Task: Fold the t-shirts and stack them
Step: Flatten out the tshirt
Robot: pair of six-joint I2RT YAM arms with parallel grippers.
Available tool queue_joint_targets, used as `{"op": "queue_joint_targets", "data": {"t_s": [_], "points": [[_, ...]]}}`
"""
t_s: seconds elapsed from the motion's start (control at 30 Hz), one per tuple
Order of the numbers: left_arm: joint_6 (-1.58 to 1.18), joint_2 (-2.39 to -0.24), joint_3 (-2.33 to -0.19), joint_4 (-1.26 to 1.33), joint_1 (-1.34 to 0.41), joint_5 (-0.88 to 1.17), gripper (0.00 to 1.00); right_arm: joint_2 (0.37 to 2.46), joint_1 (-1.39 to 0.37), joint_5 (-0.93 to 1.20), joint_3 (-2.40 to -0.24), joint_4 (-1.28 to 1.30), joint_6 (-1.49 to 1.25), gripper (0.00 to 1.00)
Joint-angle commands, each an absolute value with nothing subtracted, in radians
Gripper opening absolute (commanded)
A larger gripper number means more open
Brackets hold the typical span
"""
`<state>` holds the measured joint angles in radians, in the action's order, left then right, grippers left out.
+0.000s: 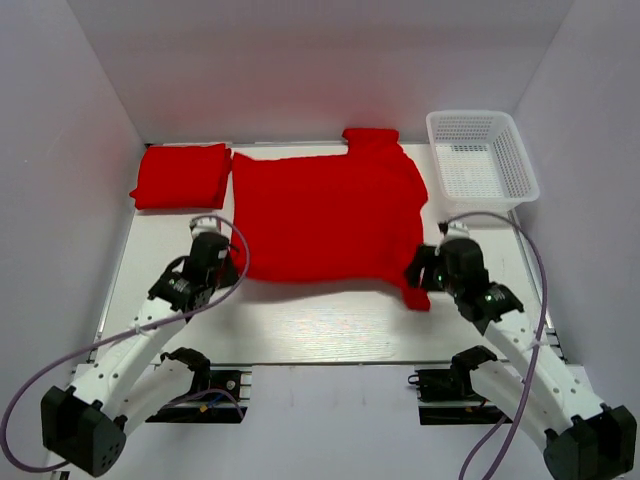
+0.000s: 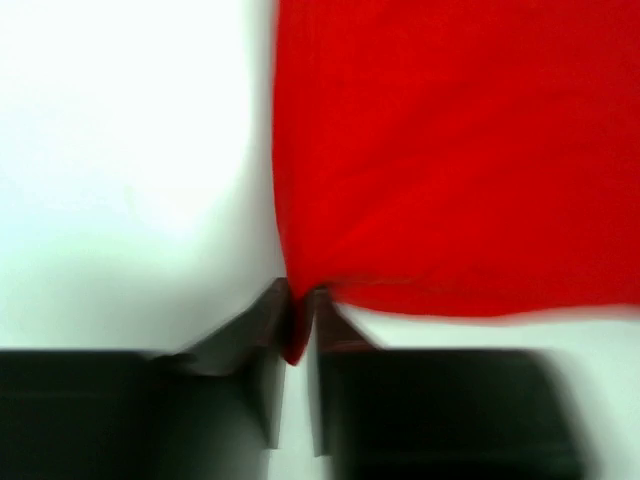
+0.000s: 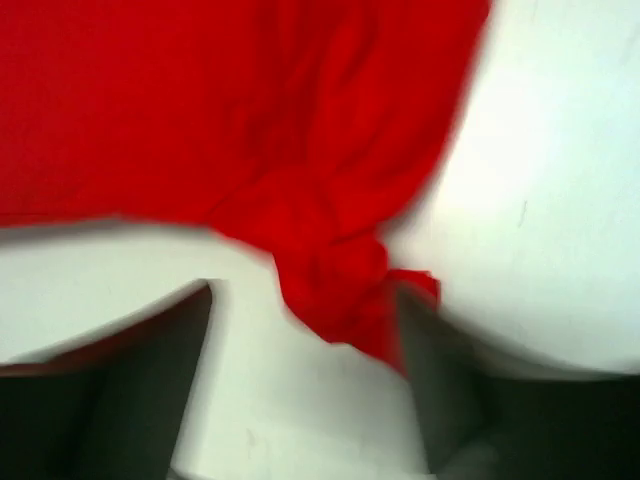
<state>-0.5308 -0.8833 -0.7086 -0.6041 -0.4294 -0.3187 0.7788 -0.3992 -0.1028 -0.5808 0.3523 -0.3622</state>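
Shirt (image 1: 330, 215) looks limp, light: left gripper (image 2: 296, 320) pinches its lower-left corner; right gripper (image 3: 303, 300) gapes around the bunched lower-right sleeve, probably the best hold

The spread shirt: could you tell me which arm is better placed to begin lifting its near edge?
Left, probably: the left pincer is shut on the shirt's near-left corner, while the right pincer stands open around bunched cloth, gripping nothing yet.
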Motion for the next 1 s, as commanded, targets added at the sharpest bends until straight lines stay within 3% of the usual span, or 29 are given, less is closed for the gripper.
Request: {"op": "queue_joint_targets", "data": {"t_s": [0.0, 0.03, 0.07, 0.33, 0.6, 0.97], "points": [[-0.755, -0.804, -0.632, -0.830, -0.431, -0.129, 0.42, 0.680, -0.399, 0.020, -0.505, 0.498, -0.535, 0.90], [-0.774, -0.804, -0.632, -0.903, -0.431, -0.129, 0.55, 0.670, -0.397, 0.020, -0.500, 0.515, -0.538, 0.90], [-0.788, -0.804, -0.632, -0.926, -0.431, -0.118, 0.99, 0.672, -0.397, 0.020, -0.500, 0.544, -0.531, 0.90], [-0.720, -0.931, -0.874, -0.908, -0.440, -0.271, 1.00, 0.871, -0.399, -0.032, -0.707, 0.554, -0.355, 0.90], [-0.630, -1.245, -0.992, -0.686, -0.428, -0.281, 1.00, 1.095, -0.397, -0.020, -0.830, 0.459, -0.333, 0.90], [-0.611, -1.725, -1.163, -0.606, -0.385, -0.311, 1.00, 1.399, -0.393, -0.089, -0.937, 0.416, -0.336, 0.90]]}}
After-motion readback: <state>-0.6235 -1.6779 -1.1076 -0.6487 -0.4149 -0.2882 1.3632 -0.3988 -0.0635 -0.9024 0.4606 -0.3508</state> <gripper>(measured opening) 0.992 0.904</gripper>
